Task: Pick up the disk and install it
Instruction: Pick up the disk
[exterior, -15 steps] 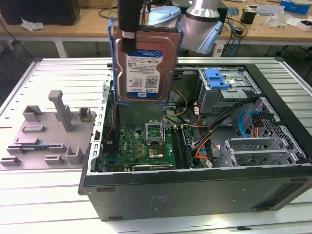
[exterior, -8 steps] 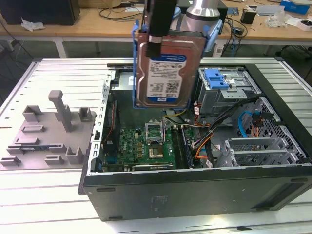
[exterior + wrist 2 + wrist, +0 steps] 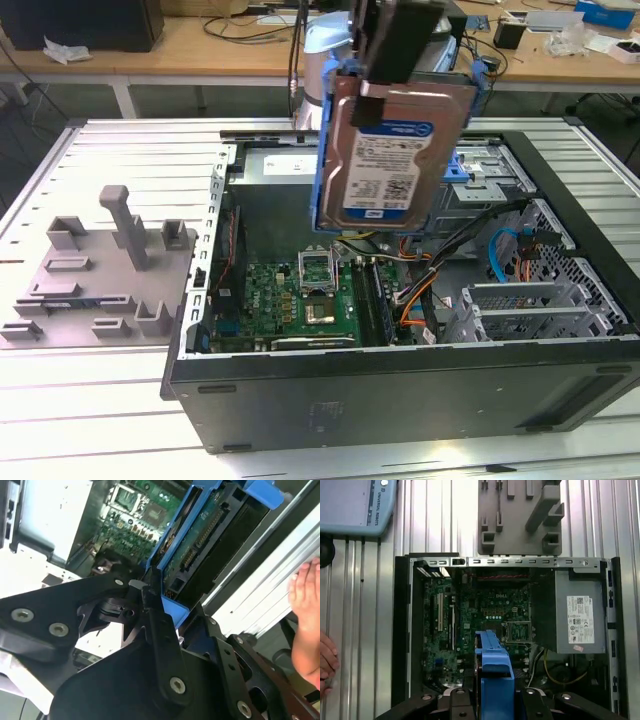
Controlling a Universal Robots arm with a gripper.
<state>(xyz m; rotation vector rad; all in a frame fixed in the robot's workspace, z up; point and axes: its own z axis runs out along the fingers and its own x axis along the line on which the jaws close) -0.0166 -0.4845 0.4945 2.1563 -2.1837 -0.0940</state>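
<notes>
the gripper (image 3: 372,98) is clamped on the top end of the disk (image 3: 395,150). the disk hangs upright over the open computer case (image 3: 400,400), at 12 o'clock from the motherboard (image 3: 290,295), long axis near vertical, label towards the exterior view. the case lies on a ribbed metal table (image 3: 100,420), with a grey fixture (image 3: 110,285) at its 9 o'clock and a wooden bench (image 3: 180,50) beyond at 12 o'clock.

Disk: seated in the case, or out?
Out. The gripper holds the disk on edge, its label showing in the exterior view, above the open computer case, over the motherboard.
</notes>
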